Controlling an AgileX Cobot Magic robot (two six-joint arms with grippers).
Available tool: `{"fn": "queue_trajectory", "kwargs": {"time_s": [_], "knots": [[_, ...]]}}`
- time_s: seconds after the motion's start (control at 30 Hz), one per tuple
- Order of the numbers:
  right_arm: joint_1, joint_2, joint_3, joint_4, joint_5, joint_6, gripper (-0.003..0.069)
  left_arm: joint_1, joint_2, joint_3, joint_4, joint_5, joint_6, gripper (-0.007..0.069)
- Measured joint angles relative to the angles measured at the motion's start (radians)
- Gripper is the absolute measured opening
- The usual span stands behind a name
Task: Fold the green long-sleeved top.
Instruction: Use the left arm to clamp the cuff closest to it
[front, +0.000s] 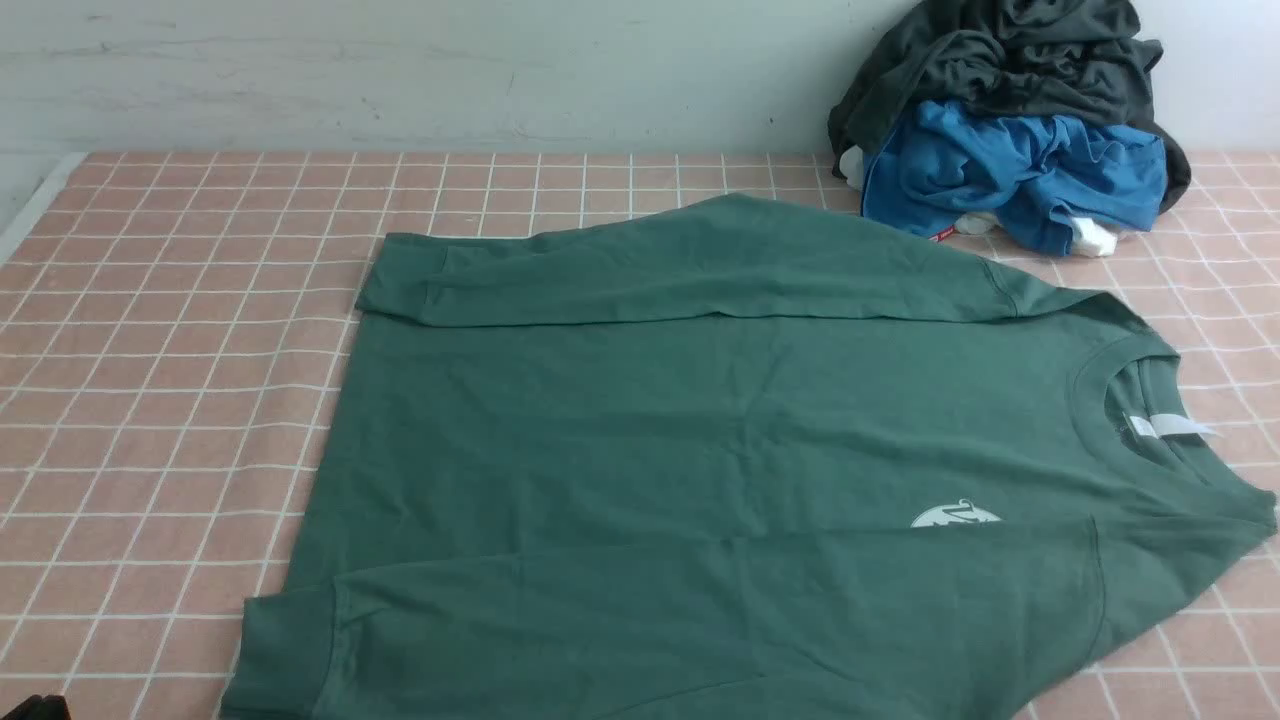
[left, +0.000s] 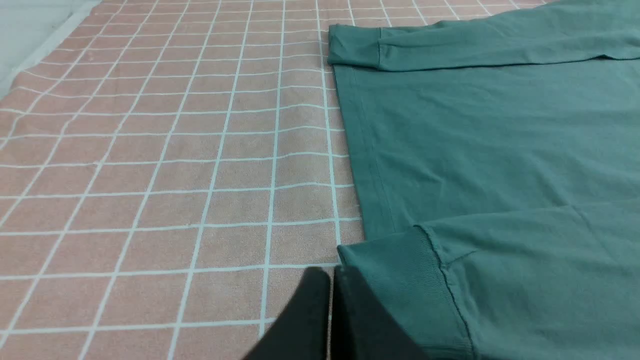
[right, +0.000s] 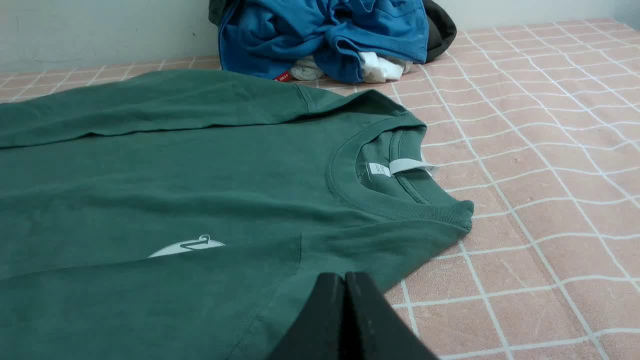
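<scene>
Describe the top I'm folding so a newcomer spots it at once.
On the pink checked cloth, look far right by the wall: a blue garment and a black garment lie crumpled. In front of them the green top lies flat, sleeves folded in, collar to the right. Only it is spread smooth and bears a white logo.

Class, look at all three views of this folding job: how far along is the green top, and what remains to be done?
Done: the green long-sleeved top lies flat, with the far sleeve and near sleeve both folded in over the body. In hand: the left gripper is shut beside the near cuff, and the right gripper is shut at the near shoulder; neither clearly pinches cloth. Left: the body itself is not yet folded.
</scene>
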Motion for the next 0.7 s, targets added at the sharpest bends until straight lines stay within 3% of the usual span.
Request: {"fn": "queue_trajectory", "kwargs": {"time_s": [0.7], "knots": [[0.0, 0.0, 0.0, 0.0, 0.0, 0.0, -0.0014, 0.0, 0.0, 0.0, 0.02, 0.0, 0.011, -0.0007]]}}
